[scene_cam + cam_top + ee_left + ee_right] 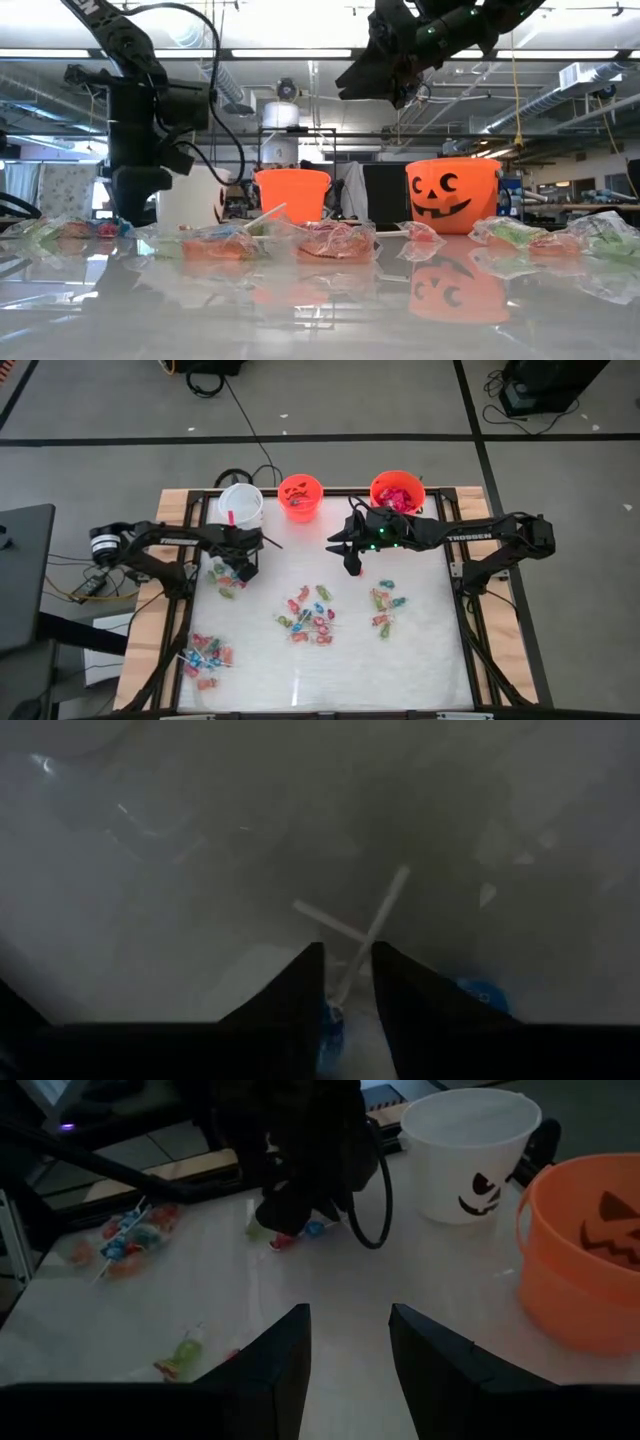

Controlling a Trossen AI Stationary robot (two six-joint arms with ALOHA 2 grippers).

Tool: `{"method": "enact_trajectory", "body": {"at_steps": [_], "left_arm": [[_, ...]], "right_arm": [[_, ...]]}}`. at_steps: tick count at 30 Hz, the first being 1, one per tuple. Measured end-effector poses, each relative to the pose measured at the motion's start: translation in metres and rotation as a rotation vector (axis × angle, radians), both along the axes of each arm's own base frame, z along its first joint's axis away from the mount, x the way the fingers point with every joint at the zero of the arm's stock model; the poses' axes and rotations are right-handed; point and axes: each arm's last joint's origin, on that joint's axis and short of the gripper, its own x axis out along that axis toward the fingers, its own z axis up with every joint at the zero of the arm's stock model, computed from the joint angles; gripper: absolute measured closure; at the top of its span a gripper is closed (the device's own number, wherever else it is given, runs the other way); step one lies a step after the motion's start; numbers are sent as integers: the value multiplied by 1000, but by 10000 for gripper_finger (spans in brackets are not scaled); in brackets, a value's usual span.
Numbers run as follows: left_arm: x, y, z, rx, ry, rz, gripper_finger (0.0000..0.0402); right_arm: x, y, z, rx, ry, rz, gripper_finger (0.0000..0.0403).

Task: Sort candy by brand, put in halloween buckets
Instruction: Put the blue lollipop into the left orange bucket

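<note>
Candy lies in loose heaps on the white table: one by my left gripper (222, 582), one near the left front (208, 657), one in the middle (310, 618), one to the right (388, 610). At the far edge stand the white bucket (240, 505), the small orange bucket (300, 496) and the larger orange bucket (398, 490), which has red packets in it. My left gripper (240, 572) points down over the left heap, its fingers a narrow gap apart around a lollipop (365, 935). My right gripper (347, 557) hangs open above the table, holding nothing. My left gripper comes from above, and its fingers (300, 985) stand on either side of the lollipop's blue head (330, 1030). The white stick (375, 925) runs out between the fingertips and lies on the table, crossing another stick. I cannot tell whether the fingers touch the lollipop.
Dark metal rails frame the table (455, 575). A black cable (375, 1190) loops down from the left arm beside the white bucket. Bare table shows between the heaps and along the near edge (300, 685).
</note>
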Motion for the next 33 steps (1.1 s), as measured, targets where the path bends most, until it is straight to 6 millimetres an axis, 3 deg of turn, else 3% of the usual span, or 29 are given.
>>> {"method": "enact_trajectory", "body": {"at_steps": [4,10,24,29,33], "left_arm": [[3,0,3,-31,-16,-34,385],[12,2,15,-57,-55,-56,395],[64,10,105,83,-359,-178,400],[79,22,140,196,-530,-223,401],[88,39,157,266,-645,-212,401]], "right_arm": [[0,0,0,0,-2,0,253],[0,0,0,0,-2,0,253],[-3,0,5,-18,-14,7,253],[-3,0,5,-19,-13,3,253],[-3,0,5,-22,-12,-7,253]]}}
